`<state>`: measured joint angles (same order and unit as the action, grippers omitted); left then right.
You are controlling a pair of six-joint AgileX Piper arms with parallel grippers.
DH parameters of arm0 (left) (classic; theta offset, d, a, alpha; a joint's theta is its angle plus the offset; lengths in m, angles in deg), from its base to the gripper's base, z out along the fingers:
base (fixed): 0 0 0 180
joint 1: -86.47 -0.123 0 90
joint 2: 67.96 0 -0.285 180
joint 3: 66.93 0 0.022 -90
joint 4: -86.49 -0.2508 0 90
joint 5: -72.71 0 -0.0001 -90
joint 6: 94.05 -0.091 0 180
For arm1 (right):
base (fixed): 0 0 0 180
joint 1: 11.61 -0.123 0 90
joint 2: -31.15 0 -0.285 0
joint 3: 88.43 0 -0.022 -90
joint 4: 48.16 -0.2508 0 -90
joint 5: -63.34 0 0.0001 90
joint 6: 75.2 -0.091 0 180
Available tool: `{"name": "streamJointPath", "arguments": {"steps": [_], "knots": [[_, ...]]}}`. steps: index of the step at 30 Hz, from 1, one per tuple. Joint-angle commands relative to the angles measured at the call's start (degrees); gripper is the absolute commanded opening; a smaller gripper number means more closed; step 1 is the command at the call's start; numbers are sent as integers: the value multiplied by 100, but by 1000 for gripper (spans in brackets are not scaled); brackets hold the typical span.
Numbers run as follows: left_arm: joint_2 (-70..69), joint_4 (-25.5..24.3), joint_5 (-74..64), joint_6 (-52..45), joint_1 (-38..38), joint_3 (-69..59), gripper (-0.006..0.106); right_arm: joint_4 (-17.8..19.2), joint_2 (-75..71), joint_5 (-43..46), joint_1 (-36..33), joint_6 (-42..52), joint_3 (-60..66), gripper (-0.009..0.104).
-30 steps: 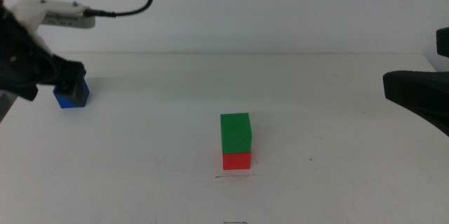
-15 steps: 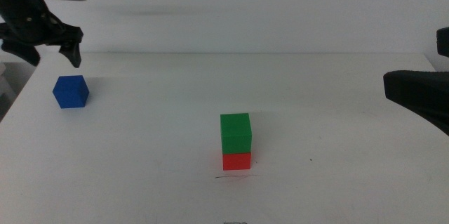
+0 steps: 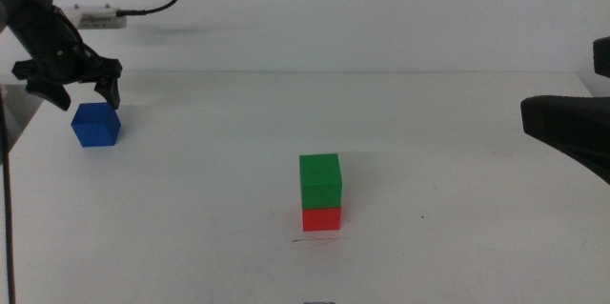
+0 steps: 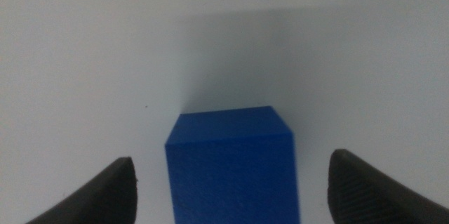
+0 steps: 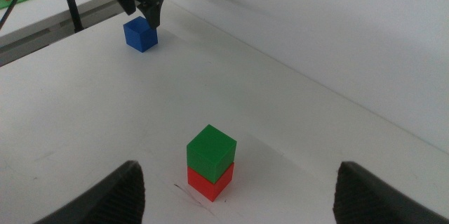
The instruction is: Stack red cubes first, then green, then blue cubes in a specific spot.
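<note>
Item: two-cube stack, green cube (image 3: 320, 179) seated squarely on red cube (image 3: 322, 217), standing on the white table (image 3: 457, 171) just behind a thin dark pencil-like mark (image 3: 319, 240) on the surface; the first two layers of the task appear done. Item: blue cube (image 3: 95, 124), alone on the table, well apart from the stack toward the far left corner, resting flat and touched by nothing. Item: left gripper (image 3: 69, 83), poised directly above the blue cube with a clear gap beneath its tips; jaws spread wide, one to each side of the cube, as the left wrist view confirms with the cube's top face centred between them and bare table on both flanks. Item: right gripper (image 5: 235, 182), waiting off to the stack's right, jaws likewise wide apart and empty. Step in hand, by judgement: pickup of the blue cube, the last layer. Next move, by judgement: a straight descent until the jaws bracket the cube's sides, a firm closure, a lift, then transport to the stack and a level release onto the green cube, aligned closely enough that the lower layers are not nudged off the mark.
</note>
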<state>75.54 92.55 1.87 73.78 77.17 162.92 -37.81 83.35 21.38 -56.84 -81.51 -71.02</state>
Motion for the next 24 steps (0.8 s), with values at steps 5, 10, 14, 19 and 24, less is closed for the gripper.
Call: {"name": "streamJointPath", "arguments": {"steps": [5, 10, 14, 19, 24], "knots": [[-199, 163, -235, -92, -46, 194, 92, 136, -18, 394, 40, 69, -153, 84], [-12, 121, -208, -92, -59, 200, 89, 136, -18, 394, 40, 69, -153, 84], [73, 163, -329, -92, -59, 200, 74, 136, -18, 394, 40, 69, -153, 84], [-99, 384, -445, 10, -59, 200, 36, 136, -18, 394, 40, 69, -153, 84], [-506, 518, -451, -36, -33, 172, -2, 136, -18, 394, 40, 69, -153, 84]]}}
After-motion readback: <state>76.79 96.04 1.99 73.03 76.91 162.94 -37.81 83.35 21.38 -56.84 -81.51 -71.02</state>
